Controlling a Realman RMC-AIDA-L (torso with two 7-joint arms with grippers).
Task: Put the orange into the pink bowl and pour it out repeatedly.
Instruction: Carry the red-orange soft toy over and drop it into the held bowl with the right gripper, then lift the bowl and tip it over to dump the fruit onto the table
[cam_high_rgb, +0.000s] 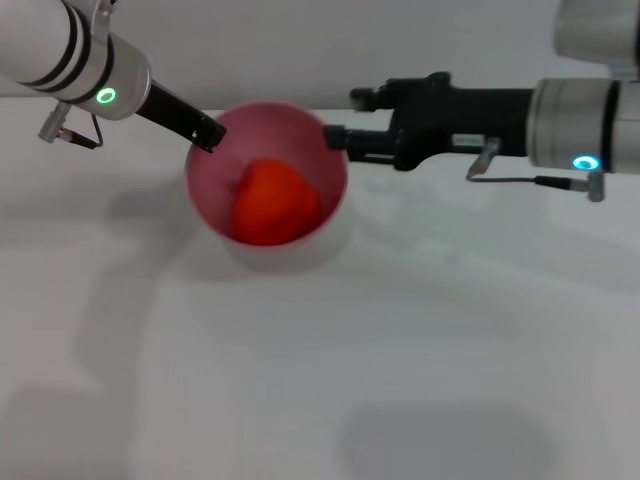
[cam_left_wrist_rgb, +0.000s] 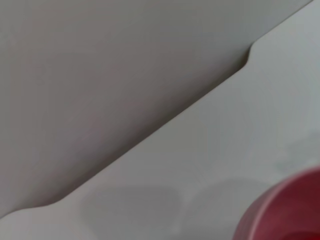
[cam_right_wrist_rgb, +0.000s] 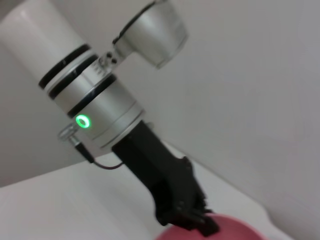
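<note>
The pink bowl (cam_high_rgb: 212, 190) hangs a little above the white table, tilted with its opening toward the head camera. The orange (cam_high_rgb: 272, 203) lies inside it. My left gripper (cam_high_rgb: 207, 135) is shut on the bowl's left rim. The right wrist view shows this gripper (cam_right_wrist_rgb: 197, 222) pinching the pink rim (cam_right_wrist_rgb: 225, 232). A part of the bowl (cam_left_wrist_rgb: 287, 215) shows in the left wrist view. My right gripper (cam_high_rgb: 340, 115) is at the bowl's right rim, open and empty, with one finger above the other.
The white table (cam_high_rgb: 400, 340) spreads in front, and the bowl's shadow (cam_high_rgb: 290, 258) falls just below the bowl. The table's back edge (cam_left_wrist_rgb: 165, 125) meets a plain grey wall.
</note>
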